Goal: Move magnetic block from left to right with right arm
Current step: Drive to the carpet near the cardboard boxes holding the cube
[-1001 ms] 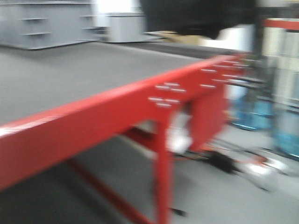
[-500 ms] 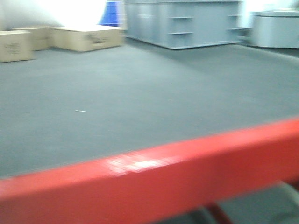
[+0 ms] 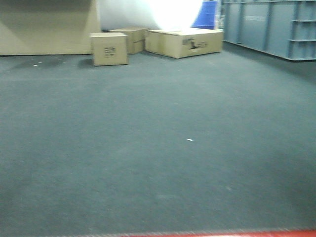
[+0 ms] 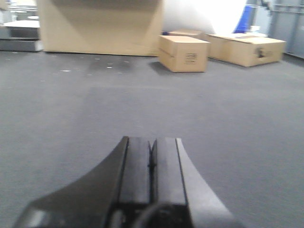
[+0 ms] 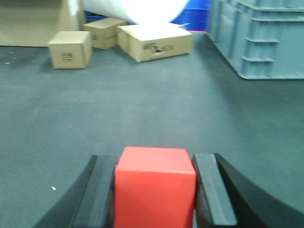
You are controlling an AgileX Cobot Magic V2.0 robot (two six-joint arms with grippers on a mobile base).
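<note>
The magnetic block (image 5: 154, 187) is sitting between the fingers of the right tool (image 5: 155, 160), above the worktop (image 3: 148, 148). At the far end, the left box (image 3: 109, 48) is standing before the middle box (image 3: 129, 38), with the right box (image 3: 183, 43) lying beside them. Crates (image 3: 269, 27) are standing further right.

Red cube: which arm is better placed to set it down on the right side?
Right. The right gripper clamps the small bright red cube between its black fingers. The left gripper is shut and empty over the grey mat.
</note>
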